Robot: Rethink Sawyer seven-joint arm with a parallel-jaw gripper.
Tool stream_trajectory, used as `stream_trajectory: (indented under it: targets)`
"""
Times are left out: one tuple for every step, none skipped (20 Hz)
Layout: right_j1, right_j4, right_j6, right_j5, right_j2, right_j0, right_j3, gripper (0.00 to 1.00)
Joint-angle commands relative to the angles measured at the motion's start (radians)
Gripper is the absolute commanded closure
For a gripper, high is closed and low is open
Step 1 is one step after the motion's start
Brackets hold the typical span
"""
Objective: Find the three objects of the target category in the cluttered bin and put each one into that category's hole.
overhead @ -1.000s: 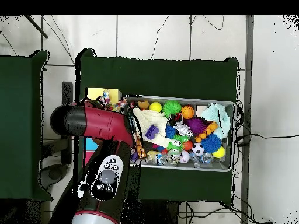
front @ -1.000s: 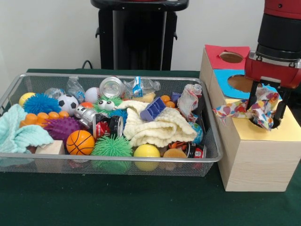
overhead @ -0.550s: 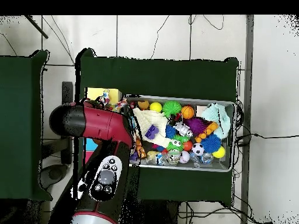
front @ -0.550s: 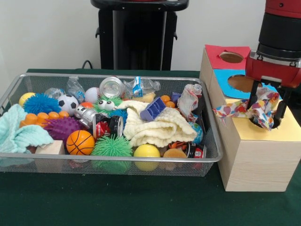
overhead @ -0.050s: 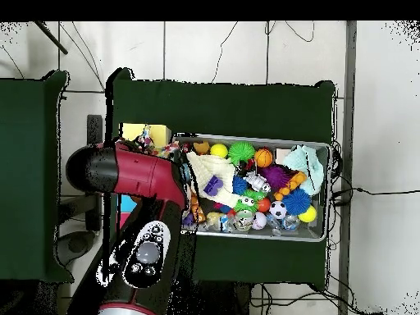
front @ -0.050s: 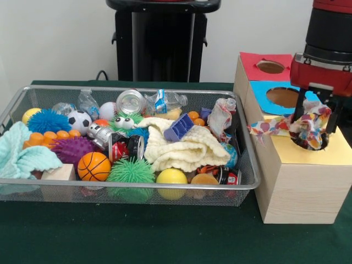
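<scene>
My gripper (front @ -0.050s: 314, 129) hangs over the yellow end of the wooden box (front @ -0.050s: 300, 187), at its round hole (front @ -0.050s: 309, 144). A colourful patterned cloth (front @ -0.050s: 308, 124) is bunched between the fingers (front @ -0.050s: 298, 110), which stand wide apart, so the gripper looks open. The cloth's lower part sits in the hole and one end trails left over the box edge (front @ -0.050s: 263, 130). In the wire bin (front @ -0.050s: 137, 186) lie a cream knitted cloth (front @ -0.050s: 187, 147), a mint cloth (front @ -0.050s: 19, 154) and another patterned cloth (front @ -0.050s: 221, 118). In the overhead view the red arm (overhead @ -0.050s: 139, 180) covers the gripper.
The box also has a blue section (front @ -0.050s: 278, 96) and a red section (front @ -0.050s: 267, 66), each with its own hole. The bin holds balls, spiky toys, cans, plastic bottles, a purple block (front @ -0.050s: 179, 127) and a wooden block (front @ -0.050s: 58, 172). A black stand (front @ -0.050s: 159, 44) rises behind the bin.
The gripper has risen a little above the yellow hole. The patterned cloth stays at about the same place, partly in the hole.
</scene>
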Motion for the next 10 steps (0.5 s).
stream_trajectory:
  targets:
    - [-0.023, 0.029, 0.268, 0.151, 0.018, 0.006, 0.0, 0.0]
    - [-0.023, 0.029, 0.268, 0.153, 0.018, 0.006, 0.0, 0.0]
    - [-0.02, 0.026, 0.265, 0.158, 0.017, 0.005, -0.005, 0.0]
    - [-0.019, 0.027, 0.261, 0.153, 0.022, 0.002, -0.003, 0.0]
    - [-0.019, 0.028, 0.256, 0.148, 0.028, -0.001, -0.001, 0.0]
    - [-0.018, 0.03, 0.255, 0.143, 0.032, -0.002, 0.001, 0.0]
    - [-0.018, 0.031, 0.254, 0.138, 0.035, -0.003, 0.004, 0.0]
    - [-0.017, 0.032, 0.253, 0.133, 0.039, -0.004, 0.006, 0.0]
    - [-0.016, 0.032, 0.252, 0.132, 0.04, -0.005, 0.005, 0.0]
    - [-0.016, 0.031, 0.25, 0.13, 0.04, -0.006, 0.005, 0.0]
